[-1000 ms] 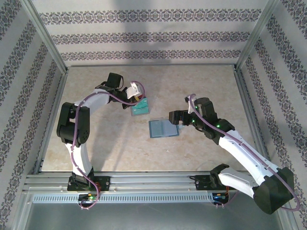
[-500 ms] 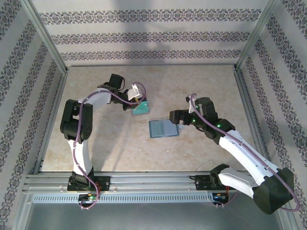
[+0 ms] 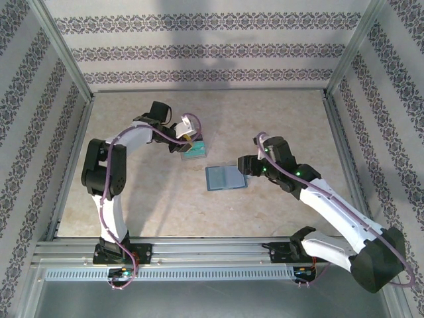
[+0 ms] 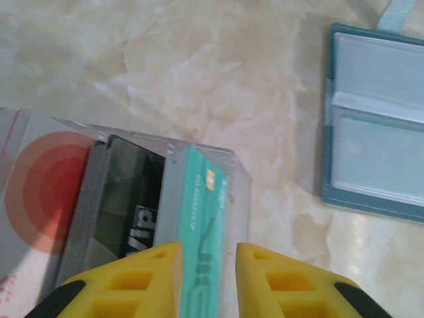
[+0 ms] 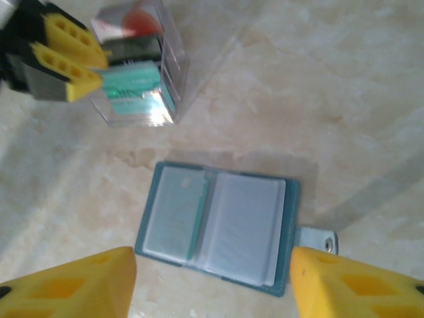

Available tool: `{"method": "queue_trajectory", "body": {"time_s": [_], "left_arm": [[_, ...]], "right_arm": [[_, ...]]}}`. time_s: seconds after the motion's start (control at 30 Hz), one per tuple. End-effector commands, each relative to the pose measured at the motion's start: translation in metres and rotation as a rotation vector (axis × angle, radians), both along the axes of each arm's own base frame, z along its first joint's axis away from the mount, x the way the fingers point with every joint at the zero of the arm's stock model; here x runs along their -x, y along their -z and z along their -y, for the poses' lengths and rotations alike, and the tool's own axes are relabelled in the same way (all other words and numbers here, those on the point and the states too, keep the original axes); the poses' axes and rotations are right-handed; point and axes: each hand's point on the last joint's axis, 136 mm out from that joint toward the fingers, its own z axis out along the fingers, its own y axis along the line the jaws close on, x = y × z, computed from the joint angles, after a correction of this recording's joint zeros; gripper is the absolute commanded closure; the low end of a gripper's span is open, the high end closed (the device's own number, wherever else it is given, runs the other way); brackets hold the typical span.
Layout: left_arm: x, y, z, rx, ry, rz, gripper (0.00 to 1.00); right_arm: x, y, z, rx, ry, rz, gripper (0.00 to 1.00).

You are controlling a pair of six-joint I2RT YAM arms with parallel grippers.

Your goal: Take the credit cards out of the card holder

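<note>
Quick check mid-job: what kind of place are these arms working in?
Likely a lab test booth, not a home: aluminium frame posts, patterned wall panels, and a marble-look tabletop with a metal mounting rail at its near edge.

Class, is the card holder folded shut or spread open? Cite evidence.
Spread open: the card holder lies flat with both inner pockets facing up.

Beige marbled table [image 3: 278, 119]: open card holder [image 3: 225, 177] flat mid-table; clear box [image 3: 195, 154] just beyond.
</note>
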Motion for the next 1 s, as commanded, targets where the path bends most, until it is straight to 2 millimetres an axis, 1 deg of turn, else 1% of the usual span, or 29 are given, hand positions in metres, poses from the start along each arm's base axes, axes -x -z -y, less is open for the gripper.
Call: {"method": "queue_trajectory", "body": {"time_s": [0.0,0.07,0.13,0.2,0.23,0.27,0.3,0.37,0.43,0.6,0.67,0.73,0.9,0.97], "left_arm": [[0.004,-0.036,0.005,0.043,-0.045,0.088,0.69],[0.006,-0.045,0.005,0.04,-0.112,0.138,0.59],[0.012,-0.05,0.008,0.036,-0.182,0.171,0.48],[0.016,-0.054,0.005,0.038,-0.282,0.199,0.43],[0.019,-0.057,0.003,0.052,-0.332,0.222,0.35],[0.022,-0.059,0.0,0.068,-0.383,0.247,0.23],[0.026,-0.06,-0.004,0.092,-0.432,0.273,0.15],[0.033,-0.064,-0.016,0.135,-0.521,0.301,0.1],[0.038,-0.063,-0.034,0.146,-0.636,0.3,0.0],[0.056,-0.063,-0.061,0.195,-0.798,0.31,0.0],[0.06,-0.061,-0.076,0.171,-0.86,0.336,0.0],[0.062,-0.061,-0.086,0.161,-0.914,0.354,0.0],[0.061,-0.059,-0.097,0.222,-1.008,0.342,0.01],[0.06,-0.058,-0.099,0.232,-1.02,0.341,0.01]], "right_arm": [[0.001,0.007,0.003,0.103,0.037,-0.026,0.38],[0.004,0.016,-0.002,0.13,0.038,-0.062,0.38],[0.006,0.027,-0.01,0.163,0.032,-0.092,0.38],[0.008,0.036,-0.02,0.188,0.017,-0.118,0.39],[0.009,0.041,-0.026,0.201,0.008,-0.131,0.42],[0.009,0.045,-0.032,0.211,-0.001,-0.144,0.45],[0.01,0.049,-0.04,0.218,-0.014,-0.158,0.48],[0.011,0.056,-0.054,0.239,-0.042,-0.181,0.52],[0.011,0.066,-0.068,0.268,-0.067,-0.204,0.55],[0.008,0.091,-0.09,0.318,-0.097,-0.276,0.56],[0.005,0.098,-0.098,0.323,-0.106,-0.294,0.57],[0.003,0.107,-0.1,0.343,-0.11,-0.311,0.57],[-0.003,0.123,-0.104,0.391,-0.119,-0.331,0.56],[-0.005,0.126,-0.104,0.408,-0.118,-0.332,0.53]]}}
